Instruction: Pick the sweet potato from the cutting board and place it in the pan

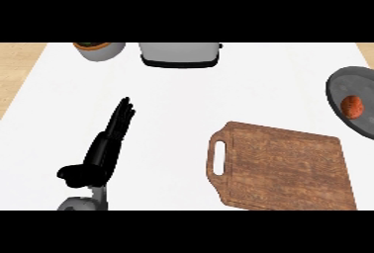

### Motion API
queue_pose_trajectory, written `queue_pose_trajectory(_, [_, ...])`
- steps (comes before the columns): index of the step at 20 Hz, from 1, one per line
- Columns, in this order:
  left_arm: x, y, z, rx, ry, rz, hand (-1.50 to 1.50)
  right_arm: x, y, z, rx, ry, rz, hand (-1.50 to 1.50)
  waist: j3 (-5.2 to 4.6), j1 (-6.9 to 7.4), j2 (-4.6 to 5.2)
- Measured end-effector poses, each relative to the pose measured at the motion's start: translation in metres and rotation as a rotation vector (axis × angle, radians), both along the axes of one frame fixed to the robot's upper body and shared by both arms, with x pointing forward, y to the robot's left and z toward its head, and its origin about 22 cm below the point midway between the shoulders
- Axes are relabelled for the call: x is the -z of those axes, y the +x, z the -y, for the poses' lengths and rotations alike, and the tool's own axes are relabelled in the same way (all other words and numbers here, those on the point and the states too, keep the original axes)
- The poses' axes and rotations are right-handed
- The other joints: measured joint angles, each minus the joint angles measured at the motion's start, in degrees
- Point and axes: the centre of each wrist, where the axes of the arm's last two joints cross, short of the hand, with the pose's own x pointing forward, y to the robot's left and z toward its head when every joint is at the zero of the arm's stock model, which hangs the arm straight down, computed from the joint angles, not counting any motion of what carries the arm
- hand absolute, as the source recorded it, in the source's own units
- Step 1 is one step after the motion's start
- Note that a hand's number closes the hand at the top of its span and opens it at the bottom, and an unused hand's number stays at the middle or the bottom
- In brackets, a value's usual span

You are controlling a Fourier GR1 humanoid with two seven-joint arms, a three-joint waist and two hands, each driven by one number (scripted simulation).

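At the right edge of the head view, the small reddish-orange sweet potato (pixel 352 106) already lies inside the round dark grey pan (pixel 343 85), which is partly cut off by the frame. Below and to the left of the pan, the brown wooden cutting board with a slot handle (pixel 281 168) lies flat on the white surface (pixel 182 99) and carries nothing. Judged from how things lie, the placing looks done: the vegetable is off the board and in the pan, and little seems left beyond bringing the arms to rest.

Over on the left side, the left robot hand (pixel 110 143) shows above its grey forearm, fingers straight and held together, pointing up and away, thumb out to the side. It holds nothing and touches nothing, well apart from both the board and the pan. The right robot hand shows nowhere in this view, so nothing can be said of it.

Along the far edge stand a grey metal toaster (pixel 179 53) and, to its left, a pale grey bowl with an orange rim (pixel 99 50), both well apart from the task's things.
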Motion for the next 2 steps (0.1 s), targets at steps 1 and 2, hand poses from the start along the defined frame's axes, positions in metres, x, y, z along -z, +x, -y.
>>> queue_pose_trajectory(1, [0.0011, -0.0010, -0.0022, -0.001, -0.001, -0.003, 0.00, 0.0000, -0.0020, 0.0010, 0.002, -0.010, 0.006, -1.50, -0.02, -0.01, -0.04])
queue_pose_trajectory(2, [0.0010, -0.0011, -0.0036, -0.001, -0.002, -0.002, 0.00, 0.0005, -0.0026, 0.0010, 0.004, -0.019, 0.013, -1.50, -0.01, 0.10, -0.02])
